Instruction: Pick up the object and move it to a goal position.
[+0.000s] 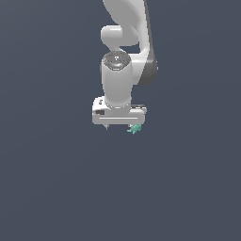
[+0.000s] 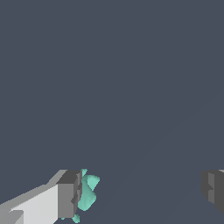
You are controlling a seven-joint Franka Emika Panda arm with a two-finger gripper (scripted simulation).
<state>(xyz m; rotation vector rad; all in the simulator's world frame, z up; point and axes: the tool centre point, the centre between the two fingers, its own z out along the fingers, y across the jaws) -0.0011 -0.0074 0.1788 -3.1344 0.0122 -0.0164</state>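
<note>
Pointing straight down, the gripper (image 1: 119, 127) has its jaws spread wide and grasps nothing. The teal object (image 1: 135, 129) sits against the inner face of one finger (image 2: 70, 194), well apart from the other finger (image 2: 213, 189) across the gap.

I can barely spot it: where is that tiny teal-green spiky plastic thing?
In the exterior view, the tiny teal-green spiky plastic thing sits under the white tool, against the finger on that view's right.

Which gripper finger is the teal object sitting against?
The teal object sits against the finger with the white body behind it; the other finger stands apart.
</note>
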